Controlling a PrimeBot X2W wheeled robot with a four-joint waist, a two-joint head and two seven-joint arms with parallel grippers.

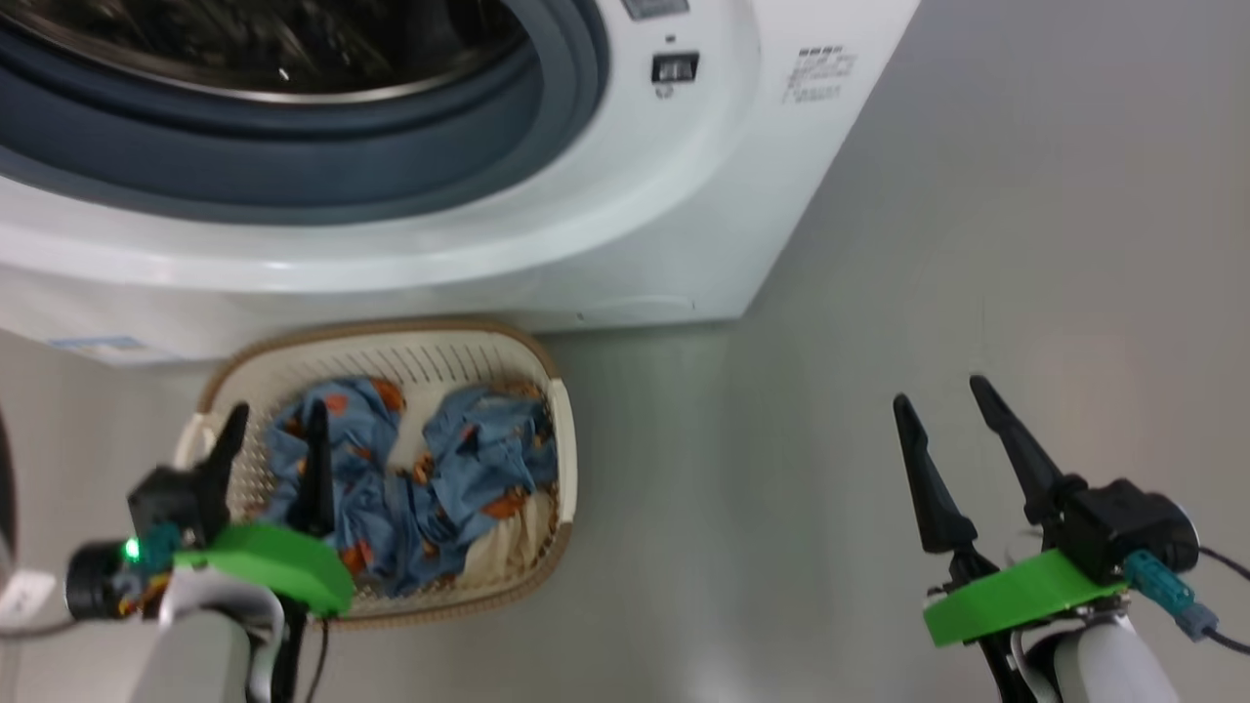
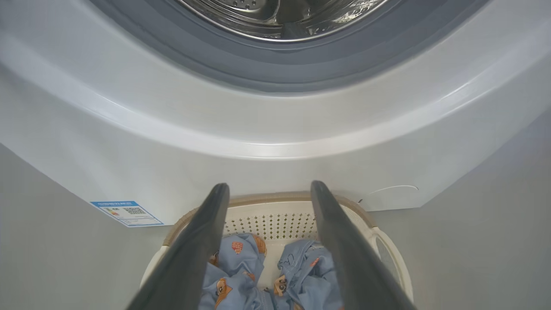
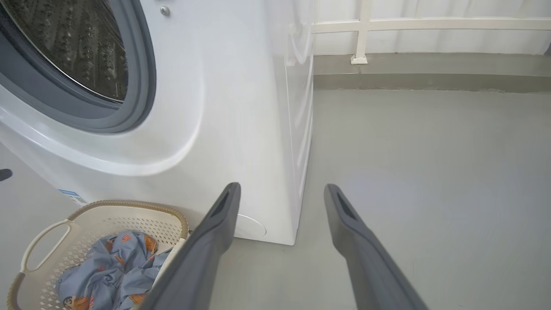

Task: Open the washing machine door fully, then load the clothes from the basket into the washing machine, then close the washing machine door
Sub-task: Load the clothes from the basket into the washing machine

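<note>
Left gripper [image 1: 276, 430], fingers wide apart and empty, hangs above the one basket [image 1: 564, 439], which stands just before the one washing machine [image 1: 635, 225]. Right gripper [image 1: 937, 392], equally spread and empty, is over the floor [image 1: 879, 244] at right. Left wrist view: the clothes [image 2: 232, 275] lie in one heap inside the basket. Right wrist view: the basket's long axis runs left-right along the machine front.

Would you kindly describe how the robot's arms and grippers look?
The left gripper and right gripper each have two long tapering black fingers on a black body, a bright green plate and a pale forearm. The right carries a teal connector with a dark cable; the left shows a green light.
</note>
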